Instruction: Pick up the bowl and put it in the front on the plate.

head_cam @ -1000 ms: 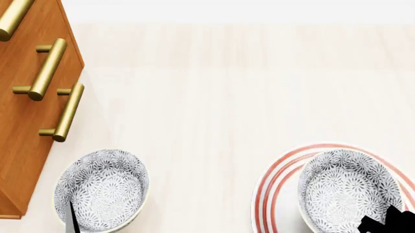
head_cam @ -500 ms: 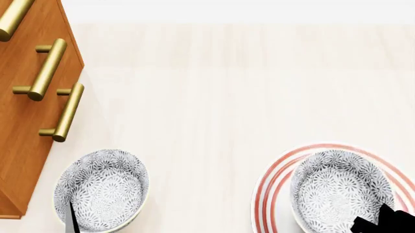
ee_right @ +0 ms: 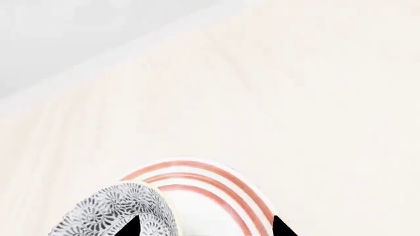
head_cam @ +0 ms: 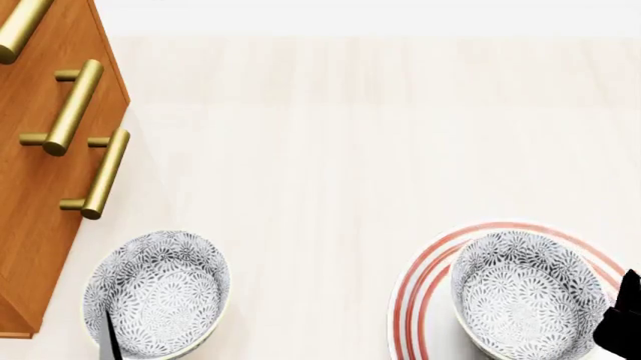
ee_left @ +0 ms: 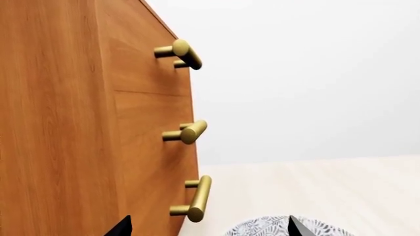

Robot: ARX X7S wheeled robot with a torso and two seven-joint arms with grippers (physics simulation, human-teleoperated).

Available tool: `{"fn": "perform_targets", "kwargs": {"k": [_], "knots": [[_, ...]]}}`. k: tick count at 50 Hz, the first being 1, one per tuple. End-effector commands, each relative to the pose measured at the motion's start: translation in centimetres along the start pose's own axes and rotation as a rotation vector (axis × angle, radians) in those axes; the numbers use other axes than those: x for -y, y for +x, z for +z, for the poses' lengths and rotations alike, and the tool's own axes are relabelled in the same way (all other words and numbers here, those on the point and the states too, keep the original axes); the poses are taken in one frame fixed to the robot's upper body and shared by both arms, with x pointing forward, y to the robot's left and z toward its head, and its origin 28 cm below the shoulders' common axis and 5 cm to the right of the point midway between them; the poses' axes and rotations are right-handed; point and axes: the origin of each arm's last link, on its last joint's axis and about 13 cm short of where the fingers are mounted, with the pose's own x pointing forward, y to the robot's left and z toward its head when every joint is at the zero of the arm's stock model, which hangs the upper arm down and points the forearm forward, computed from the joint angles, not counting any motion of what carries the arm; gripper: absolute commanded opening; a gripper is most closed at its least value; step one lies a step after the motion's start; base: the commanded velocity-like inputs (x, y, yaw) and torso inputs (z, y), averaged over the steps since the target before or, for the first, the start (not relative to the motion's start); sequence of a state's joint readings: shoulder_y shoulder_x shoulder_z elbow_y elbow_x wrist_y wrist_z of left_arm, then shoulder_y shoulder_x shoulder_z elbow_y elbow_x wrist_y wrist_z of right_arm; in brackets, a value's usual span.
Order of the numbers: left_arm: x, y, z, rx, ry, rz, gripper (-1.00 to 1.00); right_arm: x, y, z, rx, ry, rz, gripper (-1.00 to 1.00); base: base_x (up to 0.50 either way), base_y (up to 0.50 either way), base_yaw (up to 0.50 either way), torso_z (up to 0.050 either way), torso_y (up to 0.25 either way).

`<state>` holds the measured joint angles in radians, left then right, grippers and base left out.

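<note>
Bowl [head_cam: 528, 294] position: seated on the plate [head_cam: 421, 300], at the lower right of the head view, upright, with its floral interior facing up. The bowl covers most of the plate's centre; the red rings show around the plate's left and upper rim, and both items are cut off by the frame's bottom edge. In the right wrist view the bowl [ee_right: 115, 212] sits on the plate [ee_right: 210, 187] with the ringed rim extending past it. Right end effector [head_cam: 623, 321]: visible as a black shape at the right edge of the head view, just beside the bowl's right rim; contact cannot be confirmed. In the right wrist view its two black fingertips [ee_right: 133, 227] stand apart, one over the bowl's rim and the other over the plate, so the right end effector [ee_right: 206, 228] is open and grips nothing. A second bowl [head_cam: 157, 292] of the same pattern stands on the tabletop [head_cam: 350, 150] at the lower left, well apart from the plate. Left end effector [ee_left: 206, 228]: two dark fingertips spread wide in the left wrist view, with the second bowl's rim between them; it is open and empty. Only a thin dark sliver of it shows over the second bowl in the head view. A wooden cabinet [head_cam: 40, 225] with brass bar handles [head_cam: 70, 109] stands at the left, just beside the second bowl.
</note>
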<state>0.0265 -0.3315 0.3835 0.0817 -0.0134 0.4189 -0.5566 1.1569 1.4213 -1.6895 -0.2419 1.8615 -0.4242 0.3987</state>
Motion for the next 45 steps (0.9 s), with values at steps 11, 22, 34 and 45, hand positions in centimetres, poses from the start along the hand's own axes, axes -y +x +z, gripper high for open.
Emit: {"fn": "perform_targets", "kwargs": {"k": [11,22,34,45], "knots": [[-0.5,1.2,1.1,0.034,-0.002,0.032,1.00,-2.0,-0.5,-1.0,0.459,-0.075,-0.196,1.00,0.00,0.00,0.00,0.000,0.000],[-2.9,0.2,1.6,0.058,0.037,0.055,1.00,-3.4,-0.4,-9.7,0.752,-0.304,-0.213,1.00,0.00,0.00,0.00,0.000,0.000],[-6.8,0.9,-0.6,-0.045,0.065,0.346,1.00,-2.1,0.5,-14.6,0.729,-0.332,-0.397,1.00,0.00,0.00,0.00,0.000,0.000],[-9.2,4.5,2.5,0.183,0.115,0.505,1.00,-1.6,1.8,-9.7,0.948,-0.285,-0.510,1.00,0.00,0.00,0.00,0.000,0.000]]}}
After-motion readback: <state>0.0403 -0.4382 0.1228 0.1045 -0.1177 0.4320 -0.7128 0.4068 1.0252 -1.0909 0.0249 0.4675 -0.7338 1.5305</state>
